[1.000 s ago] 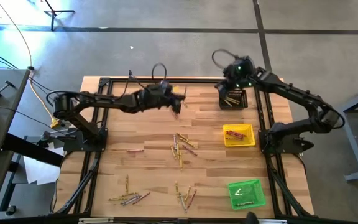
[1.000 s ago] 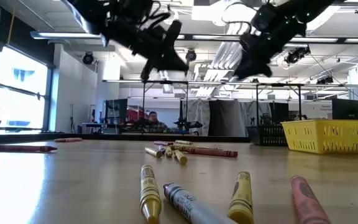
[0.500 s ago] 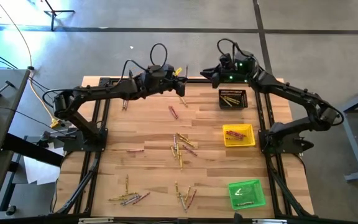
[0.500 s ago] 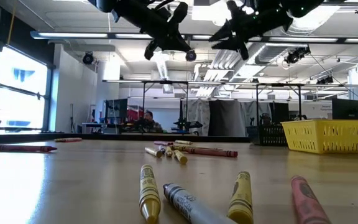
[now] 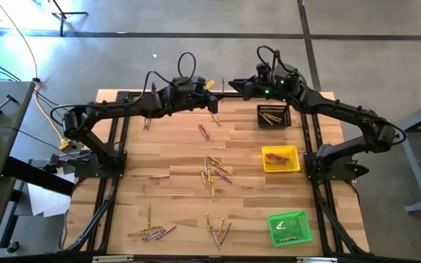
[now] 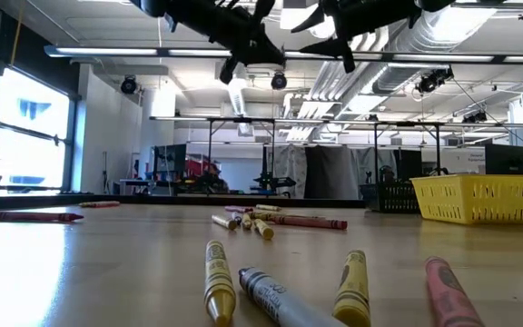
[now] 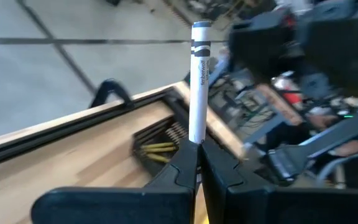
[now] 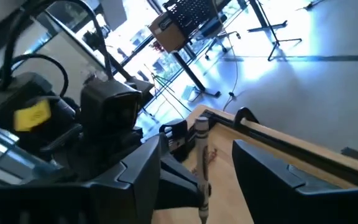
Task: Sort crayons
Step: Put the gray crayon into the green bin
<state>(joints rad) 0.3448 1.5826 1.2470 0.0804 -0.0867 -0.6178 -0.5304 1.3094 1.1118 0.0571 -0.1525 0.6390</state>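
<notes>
Compared with a second ago, both arms have been swung up to the far edge of the table (image 5: pixel 167 153) and brought tip to tip, so a handover looks like the step in hand. A white-grey crayon (image 7: pixel 199 81) is pinched at its lower end by the left gripper (image 7: pixel 197 152), fingers narrow around it, the stick poking out past the fingertips — probably held that way so the free end can be taken by the other arm. The right gripper (image 8: pixel 197 177) is partly open, and that same crayon is seen sitting in the gap between its fingers, not yet clamped as far as can be judged. Seen from above, the two grippers meet near the back rail, just beside the black tray (image 5: pixel 274 115), which already has yellowish sticks in it. Red ones are lying in the yellow tray (image 5: pixel 281 158), and a couple in the green tray (image 5: pixel 291 226). Plenty of loose crayons (image 5: pixel 212 174) are left scattered mid-table and toward the near edge — so the sorting is judged far from done.
</notes>
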